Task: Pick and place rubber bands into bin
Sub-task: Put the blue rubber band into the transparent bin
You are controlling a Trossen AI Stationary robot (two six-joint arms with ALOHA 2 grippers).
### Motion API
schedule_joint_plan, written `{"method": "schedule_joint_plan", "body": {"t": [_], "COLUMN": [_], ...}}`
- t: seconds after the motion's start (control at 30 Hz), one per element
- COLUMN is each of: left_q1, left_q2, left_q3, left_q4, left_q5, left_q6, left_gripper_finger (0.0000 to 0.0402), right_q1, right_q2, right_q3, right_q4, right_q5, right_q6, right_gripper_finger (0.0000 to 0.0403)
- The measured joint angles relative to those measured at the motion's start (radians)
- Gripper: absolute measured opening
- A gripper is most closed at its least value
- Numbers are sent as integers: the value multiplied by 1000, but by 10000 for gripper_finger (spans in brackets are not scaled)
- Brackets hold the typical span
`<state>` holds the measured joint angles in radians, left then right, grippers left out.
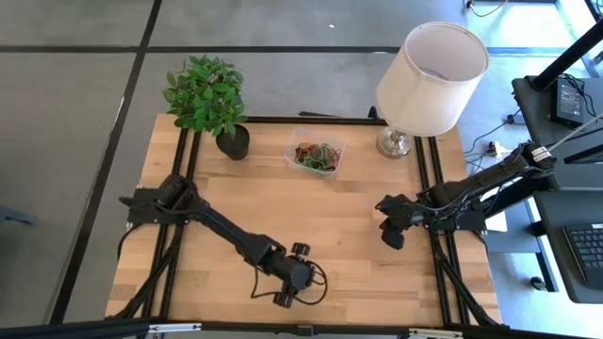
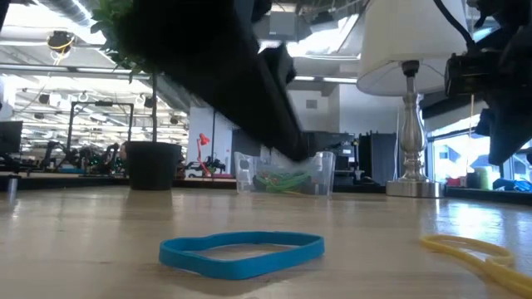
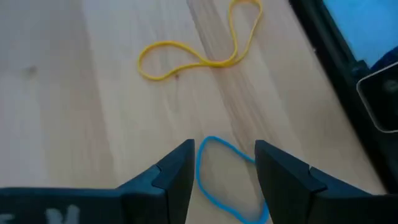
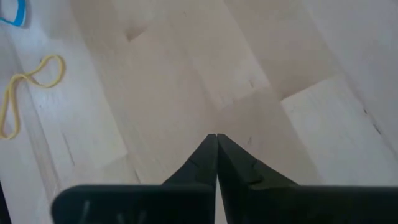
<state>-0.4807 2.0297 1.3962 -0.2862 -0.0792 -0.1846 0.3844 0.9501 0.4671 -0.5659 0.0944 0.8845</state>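
Low in the high view, the left gripper [image 3: 222, 171] hangs with fingers spread over a blue rubber band [image 2: 241, 252] beside a yellow one [image 2: 470, 249]. At right, the right gripper [image 4: 216, 158] is pressed together, empty. Farther up, the bin [image 1: 315, 153] holds more bands.

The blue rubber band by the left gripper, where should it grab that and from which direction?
Come straight down: the blue rubber band lies flat on the table, so no side offers purchase. The left gripper is open, its fingers straddling the loop's narrow end; pinching one strand there looks best.
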Motion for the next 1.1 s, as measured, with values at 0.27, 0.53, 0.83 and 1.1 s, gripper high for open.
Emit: {"method": "schedule_joint_plan", "body": {"t": [0.27, 0.53, 0.83, 1.1], "left_q1": [0, 15, 23, 109], "left_q2": [55, 106, 88, -59], "left_q3": [-1, 2, 2, -5], "left_q4": [2, -1, -70, -358], "left_q5": [-22, 65, 68, 13], "left_q6": [22, 23, 25, 85], "left_gripper_finger": [148, 94, 3, 2], "right_q1": [0, 0, -1, 0], "right_q2": [0, 0, 1, 1], "right_q3": [0, 0, 0, 0], "right_q4": [2, 4, 11, 29], "right_q5": [0, 9, 17, 19], "right_q6": [2, 1, 2, 2], "right_gripper_finger": [7, 13, 7, 16]}}
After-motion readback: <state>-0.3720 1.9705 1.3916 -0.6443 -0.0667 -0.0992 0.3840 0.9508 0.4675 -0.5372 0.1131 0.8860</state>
